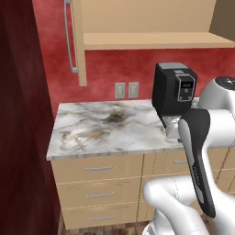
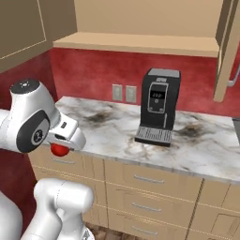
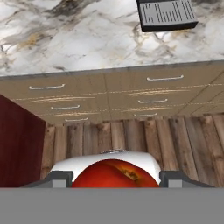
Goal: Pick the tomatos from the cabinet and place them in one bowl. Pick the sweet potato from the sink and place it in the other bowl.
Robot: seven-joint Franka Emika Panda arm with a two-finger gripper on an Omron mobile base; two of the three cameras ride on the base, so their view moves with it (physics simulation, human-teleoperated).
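Claw (image 3: 115, 180) clamped on a glossy red tomato (image 3: 114, 174), held out past the marble counter (image 1: 101, 128) edge above the wood floor (image 3: 131, 135), black coffee machine (image 2: 157, 107) on the counter, open cabinet (image 1: 151, 27) overhead, apparently bare.

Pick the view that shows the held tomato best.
The hand view: the tomato fills the space between the gripper's fingers, glossy red skin plain. The right base view shows the tomato as a small red patch under the white hand. The left base view gives nothing of it.
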